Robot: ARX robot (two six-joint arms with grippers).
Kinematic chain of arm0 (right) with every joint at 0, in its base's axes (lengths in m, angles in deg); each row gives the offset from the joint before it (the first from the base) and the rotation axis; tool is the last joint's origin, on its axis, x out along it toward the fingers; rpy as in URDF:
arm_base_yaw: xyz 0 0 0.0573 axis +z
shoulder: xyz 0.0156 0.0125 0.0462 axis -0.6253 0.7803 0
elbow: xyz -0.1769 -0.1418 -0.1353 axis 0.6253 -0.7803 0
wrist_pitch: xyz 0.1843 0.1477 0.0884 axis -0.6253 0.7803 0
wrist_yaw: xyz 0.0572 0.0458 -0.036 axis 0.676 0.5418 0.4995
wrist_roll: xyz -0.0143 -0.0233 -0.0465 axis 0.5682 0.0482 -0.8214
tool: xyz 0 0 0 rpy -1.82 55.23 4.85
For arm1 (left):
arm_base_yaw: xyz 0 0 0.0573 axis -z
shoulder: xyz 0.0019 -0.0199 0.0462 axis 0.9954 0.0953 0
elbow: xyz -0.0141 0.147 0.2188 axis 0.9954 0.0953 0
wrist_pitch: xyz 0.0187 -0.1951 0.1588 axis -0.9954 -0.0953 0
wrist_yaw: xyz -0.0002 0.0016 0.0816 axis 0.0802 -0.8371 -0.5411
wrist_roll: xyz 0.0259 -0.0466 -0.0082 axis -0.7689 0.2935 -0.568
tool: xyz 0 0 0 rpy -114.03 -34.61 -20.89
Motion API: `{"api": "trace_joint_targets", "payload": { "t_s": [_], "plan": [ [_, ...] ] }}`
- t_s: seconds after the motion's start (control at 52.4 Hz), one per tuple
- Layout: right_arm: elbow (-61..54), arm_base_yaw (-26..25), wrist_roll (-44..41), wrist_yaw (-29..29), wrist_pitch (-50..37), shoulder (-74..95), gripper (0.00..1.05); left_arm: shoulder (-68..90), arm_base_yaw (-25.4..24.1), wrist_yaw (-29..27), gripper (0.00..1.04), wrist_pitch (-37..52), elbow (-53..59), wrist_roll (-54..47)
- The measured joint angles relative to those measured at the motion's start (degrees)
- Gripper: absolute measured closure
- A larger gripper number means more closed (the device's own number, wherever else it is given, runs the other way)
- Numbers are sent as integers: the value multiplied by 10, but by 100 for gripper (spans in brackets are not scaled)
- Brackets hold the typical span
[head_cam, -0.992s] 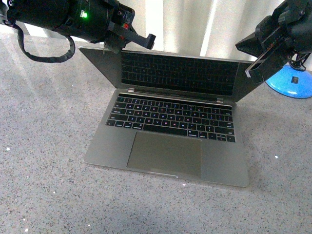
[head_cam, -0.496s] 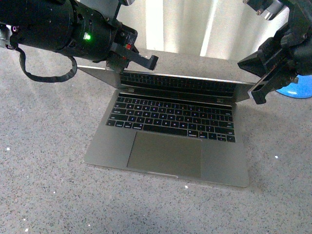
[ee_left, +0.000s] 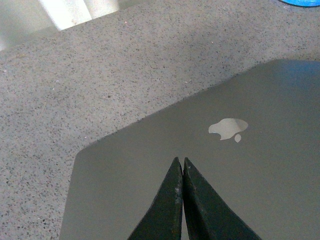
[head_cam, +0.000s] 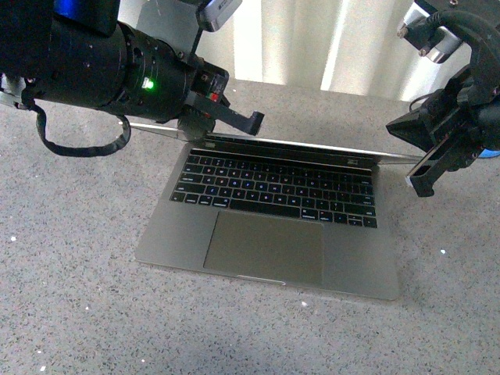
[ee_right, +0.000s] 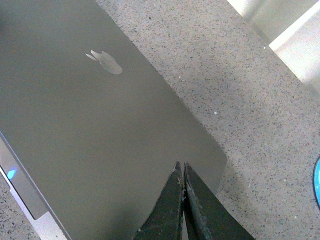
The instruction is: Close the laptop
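Observation:
The grey laptop (head_cam: 266, 242) lies on the speckled table with its black keyboard and trackpad facing me. Its lid (head_cam: 312, 147) is tipped far forward, nearly edge-on in the front view. My left gripper (head_cam: 254, 121) is shut and rests on the lid's back near its left corner. My right gripper (head_cam: 422, 183) is shut at the lid's right corner. In the left wrist view the shut fingertips (ee_left: 181, 162) press on the grey lid (ee_left: 260, 170) below the apple logo (ee_left: 227, 128). In the right wrist view the shut gripper (ee_right: 181, 167) sits on the lid (ee_right: 75, 125) near its corner.
The speckled grey table (head_cam: 70, 297) spreads around the laptop. A blue object (head_cam: 492, 152) shows at the right edge behind my right arm. Pale vertical panels (head_cam: 312, 47) stand at the back.
The lid has come down from leaning back to nearly edge-on. Both grippers moved forward and down with it, staying shut.

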Motion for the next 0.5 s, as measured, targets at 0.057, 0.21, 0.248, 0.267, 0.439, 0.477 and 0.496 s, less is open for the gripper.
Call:
{"api": "trace_joint_targets", "payload": {
  "t_s": [0.057, 0.21, 0.248, 0.267, 0.439, 0.477, 0.496],
  "plan": [
    [-5, 0, 1, 0, -3, 0, 104, 0, 4, 0, 101, 1, 5, 3],
    [-16, 0, 2, 0, -9, 0, 104, -2, 11, -5, 101, 5, 20, 14],
    [-19, 0, 3, 0, -11, -1, 104, -3, 13, -7, 101, 5, 24, 15],
    [-20, 0, 3, 0, -12, -1, 104, -3, 14, -7, 101, 6, 26, 17],
    [-30, 0, 7, 1, -21, -1, 104, -6, 23, -11, 101, 19, 45, 30],
    [-34, 0, 7, 1, -24, -1, 104, -6, 25, -14, 101, 24, 50, 33],
    [-36, 0, 7, 1, -25, -1, 104, -6, 26, -15, 101, 26, 52, 35]
  ]
}}
